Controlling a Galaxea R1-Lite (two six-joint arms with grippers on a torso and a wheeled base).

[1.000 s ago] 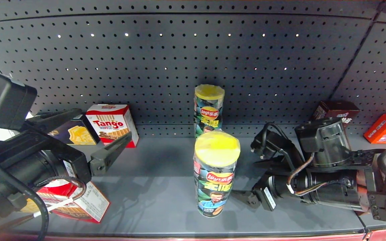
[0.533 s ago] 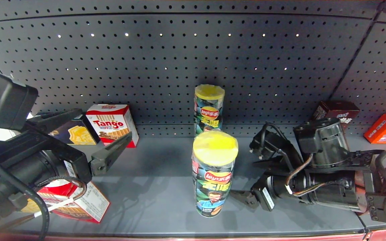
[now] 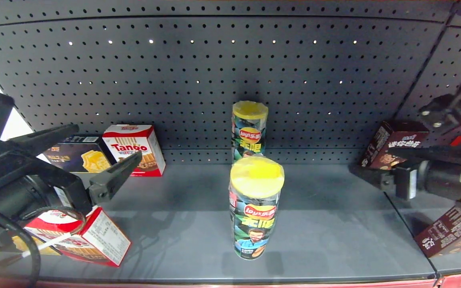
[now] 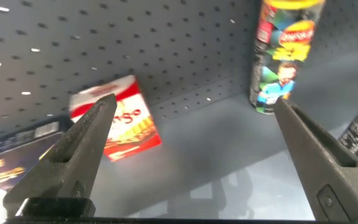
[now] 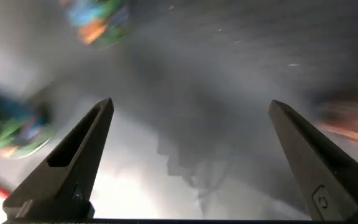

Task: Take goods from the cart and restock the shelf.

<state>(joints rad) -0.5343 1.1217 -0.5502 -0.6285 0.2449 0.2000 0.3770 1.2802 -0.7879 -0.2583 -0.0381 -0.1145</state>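
The front can (image 3: pixel 256 208) stood upright mid-shelf near the front edge. The back can (image 3: pixel 249 130) stood straight behind it against the back panel (image 3: pixel 174 72); whether the two touched could not be told. Both looked like light card tubes: stiff along their length, likely to dent under a hard squeeze, glossy enough to slip, and tall enough to tip. A hold across the mid-body seemed safest.

The left gripper (image 4: pixel 192 102) hung wide open and empty over the shelf's left end, above a tipped box (image 3: pixel 94 244). The right gripper (image 5: pixel 190 106) was also wide open and empty, at the right end near a brown box (image 3: pixel 394 144).

The shelf (image 3: pixel 334 224) was flat, smooth dark metal, with free room on both sides of the cans. A wafer box (image 3: pixel 134 148) sat at the back left.
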